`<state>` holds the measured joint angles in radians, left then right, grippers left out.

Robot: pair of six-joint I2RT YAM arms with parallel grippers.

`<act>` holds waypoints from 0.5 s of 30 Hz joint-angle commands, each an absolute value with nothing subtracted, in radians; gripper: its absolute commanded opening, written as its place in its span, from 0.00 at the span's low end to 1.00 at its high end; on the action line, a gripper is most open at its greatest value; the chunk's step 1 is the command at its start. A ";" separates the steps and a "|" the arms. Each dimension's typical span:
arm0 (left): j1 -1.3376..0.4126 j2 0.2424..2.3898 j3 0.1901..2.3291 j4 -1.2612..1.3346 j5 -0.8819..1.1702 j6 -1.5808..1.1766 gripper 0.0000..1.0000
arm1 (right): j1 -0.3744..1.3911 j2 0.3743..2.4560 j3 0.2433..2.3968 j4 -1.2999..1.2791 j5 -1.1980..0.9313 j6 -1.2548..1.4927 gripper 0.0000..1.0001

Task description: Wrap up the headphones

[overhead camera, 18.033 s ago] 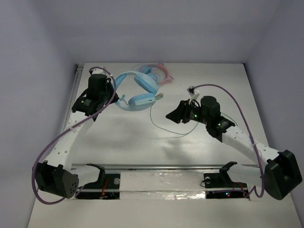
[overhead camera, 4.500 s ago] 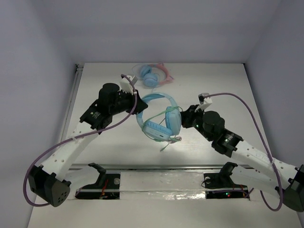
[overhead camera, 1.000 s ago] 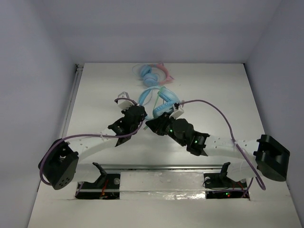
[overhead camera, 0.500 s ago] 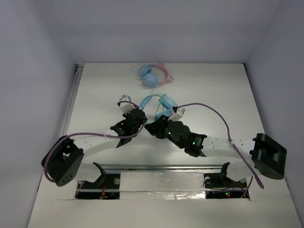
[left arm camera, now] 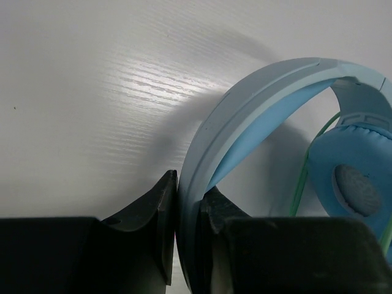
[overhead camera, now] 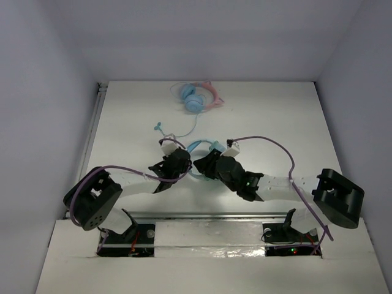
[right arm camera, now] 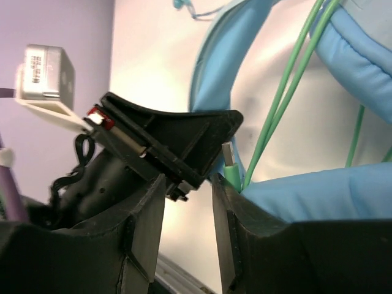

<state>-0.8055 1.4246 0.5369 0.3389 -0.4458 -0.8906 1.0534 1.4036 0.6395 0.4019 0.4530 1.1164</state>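
Headphones (overhead camera: 202, 147) near the middle of the table (overhead camera: 122, 122), between my two grippers and well apart from the cat-ear headphones (overhead camera: 197, 97) at the far side. I judge the wrap nearly done: pale-green cable (right arm camera: 288, 79) strands cross the headband (left arm camera: 257, 86) beside an ear cup (left arm camera: 355, 184), and only the plug (right arm camera: 228, 160) seems left to tuck. Left gripper (left arm camera: 187, 191) clamps the headband. Right gripper (right arm camera: 187, 181) shows a narrow gap, with the plug at one fingertip; I cannot tell whether it pinches. From above, both wrists cover most of the headphones, so the turns and any slack go unseen.
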 commanded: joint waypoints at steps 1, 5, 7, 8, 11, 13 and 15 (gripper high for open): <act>-0.819 1.417 0.548 0.472 -0.376 -0.937 0.00 | 1.025 1.450 0.615 0.397 0.523 1.120 0.42; -0.819 1.431 0.551 0.476 -0.364 -0.942 0.00 | 1.016 1.497 0.617 0.402 0.506 1.123 0.38; -0.819 1.443 0.555 0.472 -0.361 -0.943 0.00 | 1.015 1.516 0.620 0.410 0.496 1.121 0.37; -0.819 1.448 0.561 0.469 -0.360 -0.943 0.00 | 1.005 1.520 0.623 0.411 0.492 1.118 0.37; -0.819 1.489 0.580 0.468 -0.344 -0.942 0.00 | 0.991 1.535 0.663 0.397 0.479 1.074 0.39; -0.819 1.528 0.591 0.465 -0.331 -0.945 0.00 | 0.979 1.545 0.698 0.376 0.473 1.046 0.40; -0.819 1.551 0.609 0.468 -0.327 -0.948 0.00 | 0.948 1.549 0.704 0.380 0.463 1.037 0.41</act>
